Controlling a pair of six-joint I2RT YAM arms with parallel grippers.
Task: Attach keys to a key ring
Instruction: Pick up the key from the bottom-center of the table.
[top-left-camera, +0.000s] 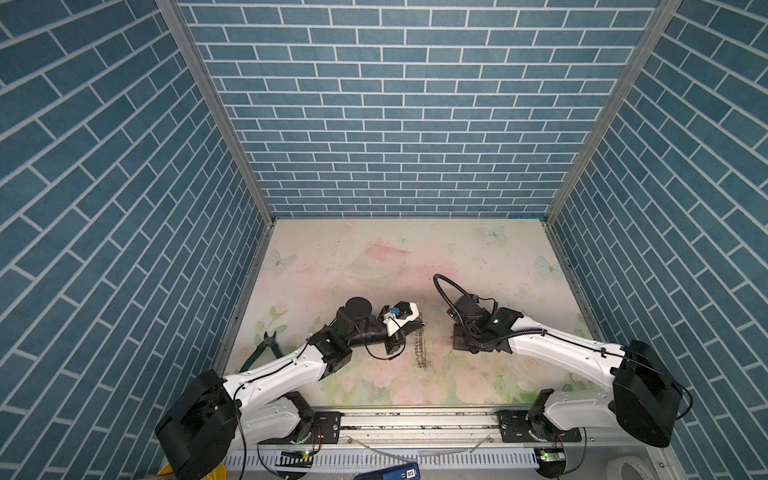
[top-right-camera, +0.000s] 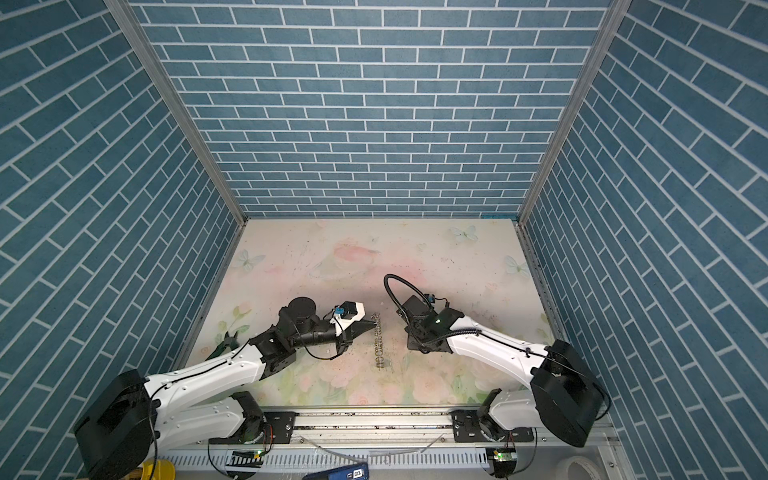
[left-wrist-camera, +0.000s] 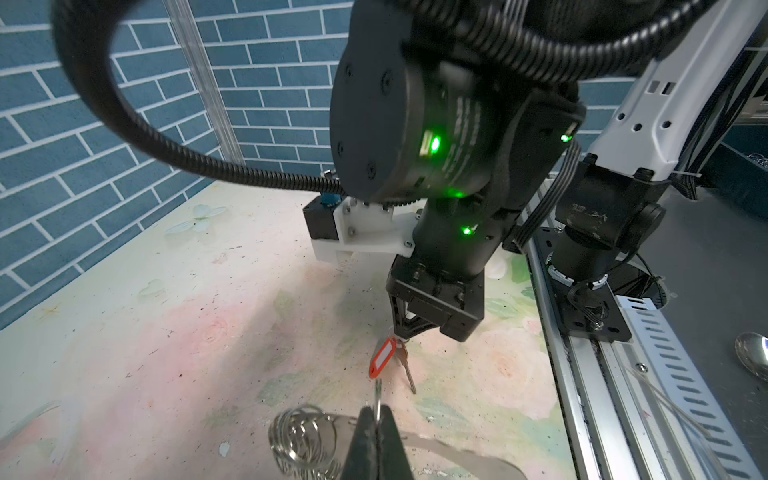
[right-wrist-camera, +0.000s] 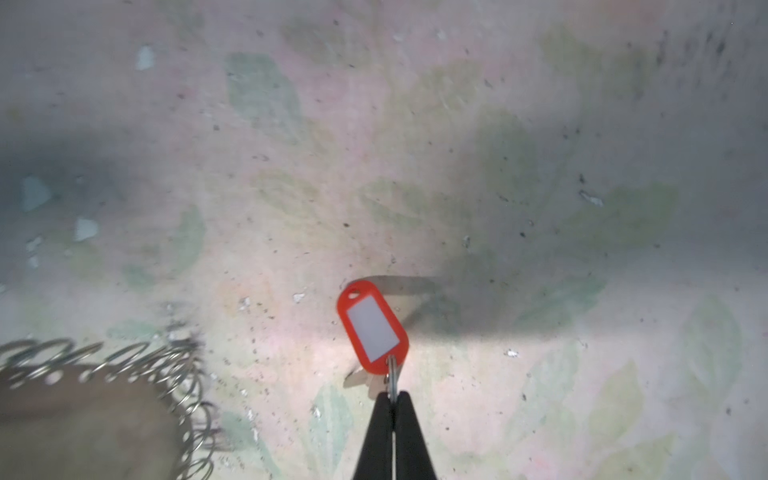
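Right end effector (right-wrist-camera: 392, 400) holds one tag (right-wrist-camera: 372, 328); left end effector (left-wrist-camera: 376, 413), one key ring (left-wrist-camera: 297, 434).

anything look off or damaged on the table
The floral mat is worn, with pale chips and dark specks all over. Green-handled pliers lie at its edge, partly under the left arm. Nothing else stands out.

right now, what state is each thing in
left jaws: shut on the thin hoop of the key ring
right jaws: shut on the metal loop of the key tag
key ring: held at its rim, tag not yet on it
key tag: dangling from its loop, label window blank
pliers: lying on the table, untouched
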